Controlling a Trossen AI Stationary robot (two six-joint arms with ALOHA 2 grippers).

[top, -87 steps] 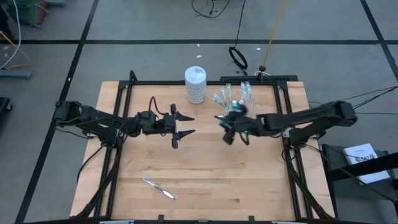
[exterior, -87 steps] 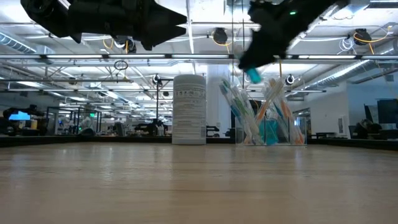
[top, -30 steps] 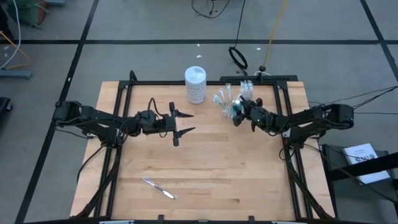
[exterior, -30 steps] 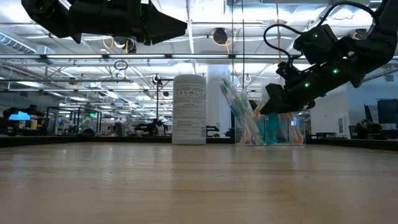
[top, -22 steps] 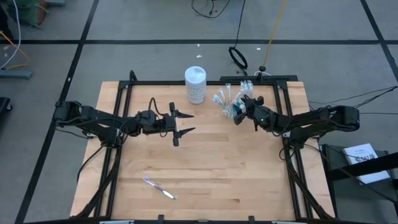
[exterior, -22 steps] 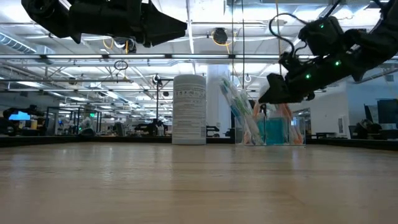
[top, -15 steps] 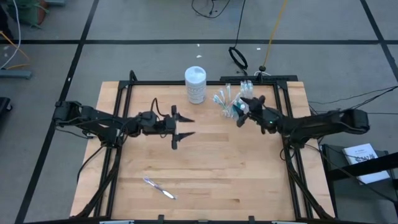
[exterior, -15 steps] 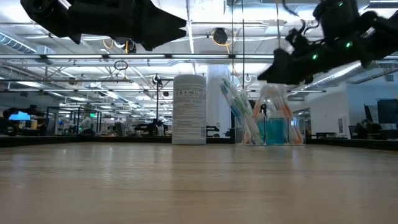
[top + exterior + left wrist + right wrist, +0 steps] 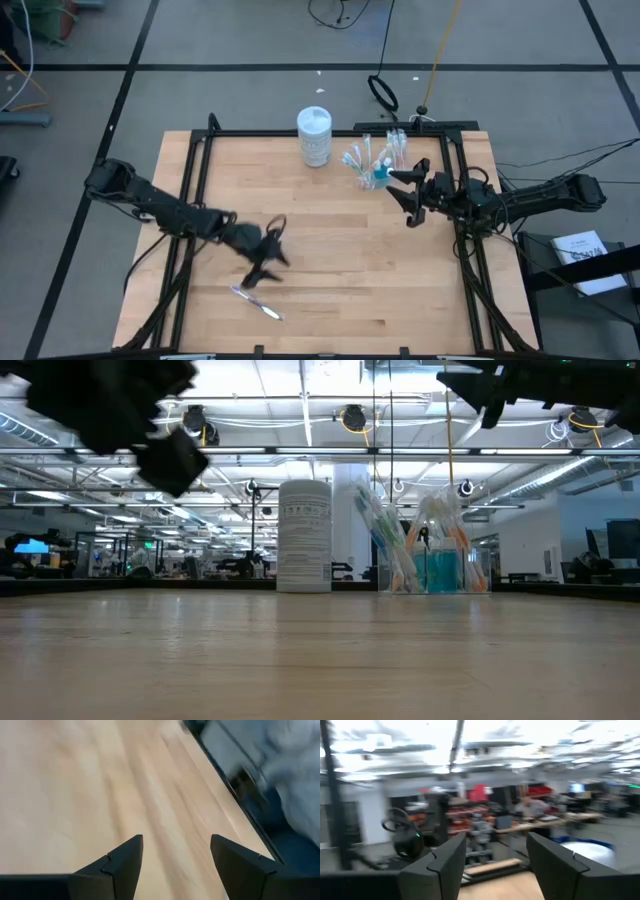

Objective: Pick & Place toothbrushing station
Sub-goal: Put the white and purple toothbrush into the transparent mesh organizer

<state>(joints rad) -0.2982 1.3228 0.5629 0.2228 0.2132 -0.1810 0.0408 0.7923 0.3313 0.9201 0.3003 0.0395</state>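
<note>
A clear plastic cup point(image 9: 375, 166) point(image 9: 432, 565) holding several toothbrushes and blue toothpaste stands upright at the table's far middle. One loose toothbrush point(image 9: 257, 303) lies flat near the table's near edge. My left gripper point(image 9: 262, 268) point(image 9: 175, 851) is blurred. It hangs open above the wood just beyond that toothbrush and points down at a slant. My right gripper point(image 9: 403, 196) point(image 9: 495, 847) is open with nothing between its fingers. It is raised to the right of the cup and tipped upward toward the room.
A white lidded canister point(image 9: 314, 135) point(image 9: 304, 535) stands left of the cup at the far edge. Black frame rails point(image 9: 196, 180) run along the table's left, right and far sides. Bare wood point(image 9: 350, 270) fills the middle and the near right.
My left gripper has swung from the table's middle toward the near edge and down, turning as it went, and now hangs close to the lying toothbrush. My right gripper has risen from the cup, drawn back toward the right edge and tipped upward. The cup stays put.
</note>
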